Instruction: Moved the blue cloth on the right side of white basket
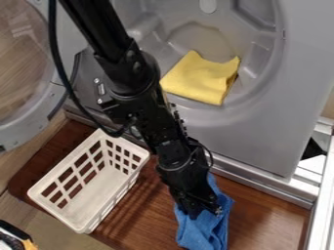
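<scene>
Cloth (203, 230) lies crumpled on the brown board (267, 214) to the basket's (44, 194) right, apart from it, with the gripper (199, 210) down at its upper part. This looks like the placing step, nearly finished. Next, any grip should be let go and the claw lifted clear without dragging the cloth. The arm (153, 114) slants down from beyond the basket, passing its right side. How far the claw is open, or whether it grips the cloth, I cannot tell.

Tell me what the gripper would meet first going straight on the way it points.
Most likely the blue cloth at its tip, then the brown wooden surface beneath; whether the gripper touches the cloth is hard to judge here.
</scene>
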You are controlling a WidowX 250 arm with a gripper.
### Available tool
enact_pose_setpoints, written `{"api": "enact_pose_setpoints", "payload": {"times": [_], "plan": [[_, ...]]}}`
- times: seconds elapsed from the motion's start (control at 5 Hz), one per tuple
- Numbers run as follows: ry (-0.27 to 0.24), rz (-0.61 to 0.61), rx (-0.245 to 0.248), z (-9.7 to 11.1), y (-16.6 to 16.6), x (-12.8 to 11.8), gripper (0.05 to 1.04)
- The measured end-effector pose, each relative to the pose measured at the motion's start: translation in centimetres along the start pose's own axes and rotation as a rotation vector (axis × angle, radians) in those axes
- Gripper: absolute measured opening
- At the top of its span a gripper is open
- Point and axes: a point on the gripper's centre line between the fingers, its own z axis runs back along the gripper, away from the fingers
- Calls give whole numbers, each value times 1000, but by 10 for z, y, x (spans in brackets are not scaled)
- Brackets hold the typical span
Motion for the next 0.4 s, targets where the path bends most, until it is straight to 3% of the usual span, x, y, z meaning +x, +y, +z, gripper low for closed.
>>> {"api": "enact_pose_setpoints", "payload": {"times": [0.4], "plan": [[-59, -34, 53, 42, -2, 8, 793]]}}
